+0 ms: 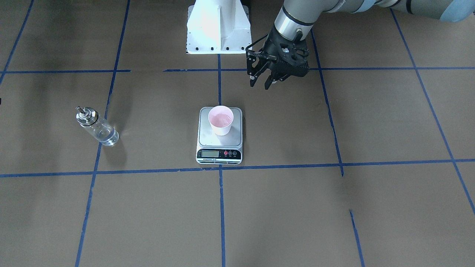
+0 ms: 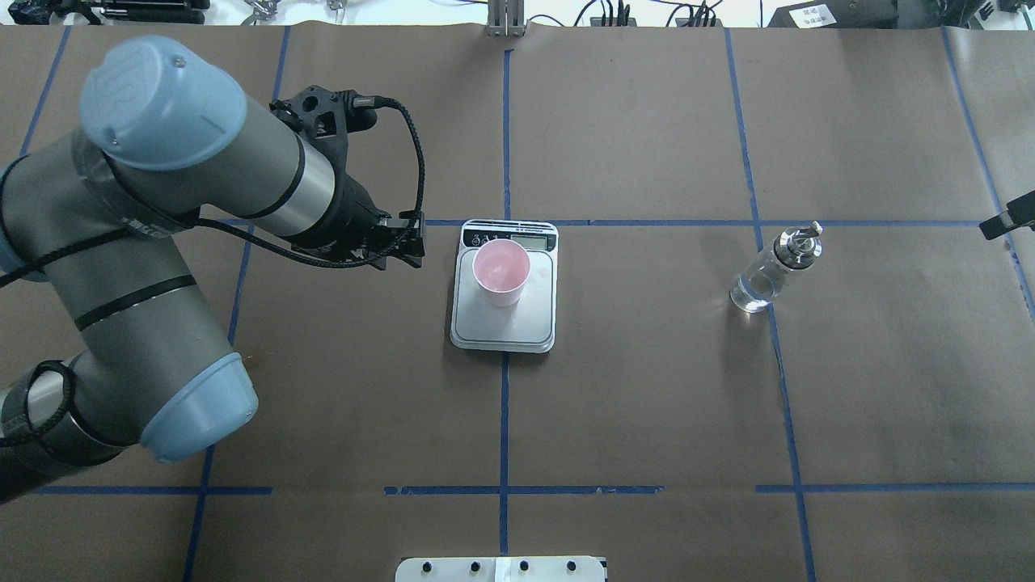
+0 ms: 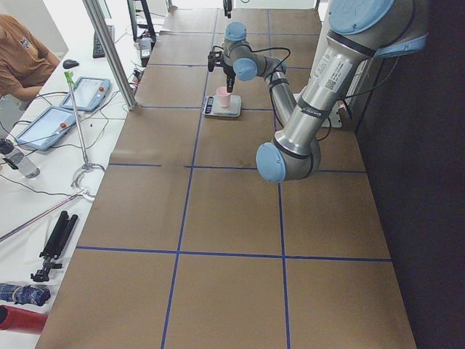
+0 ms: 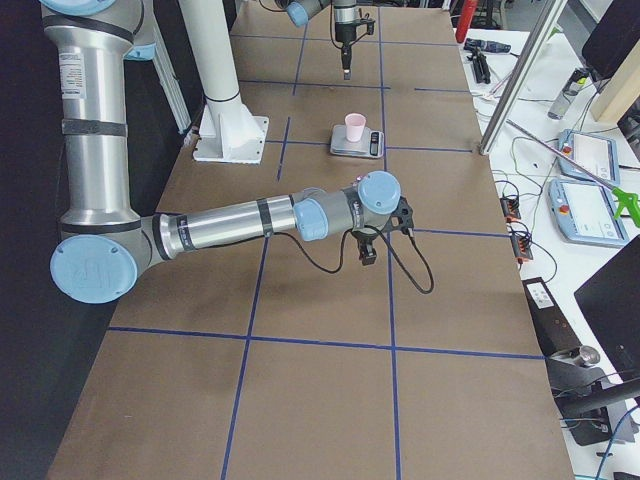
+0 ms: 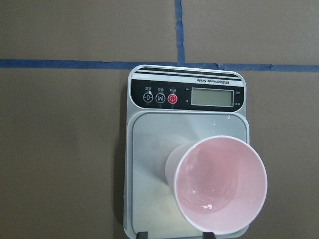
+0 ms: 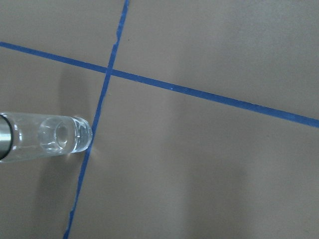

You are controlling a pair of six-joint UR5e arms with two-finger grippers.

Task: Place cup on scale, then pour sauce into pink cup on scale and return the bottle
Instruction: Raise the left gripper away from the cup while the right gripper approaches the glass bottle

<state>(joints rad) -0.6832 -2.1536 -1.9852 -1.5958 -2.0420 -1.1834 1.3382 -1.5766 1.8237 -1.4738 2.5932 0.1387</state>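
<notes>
We see the cup [image 1: 220,119] standing upright on the scale [image 1: 219,142], on the platform's half away from the display and toward the robot, near the middle of the table [image 1: 334,207]. The left arm reaches in high from the robot's left, its forearm bent back over the table. Its left tool [image 1: 262,81] hangs above the table beside the scale, on the robot's left, apart from the cup, fingers [image 1: 268,83] pointing down, spread and holding nothing. Its wrist camera looks down on cup and scale.

The bottle [image 1: 96,126] stands upright on the table toward the robot's right end, well apart from the scale, on a blue tape line [image 2: 783,380].

The right arm stretches high above the table; its right tool [image 4: 366,250] points down near the bottle. We cannot tell whether it is open or closed.
</notes>
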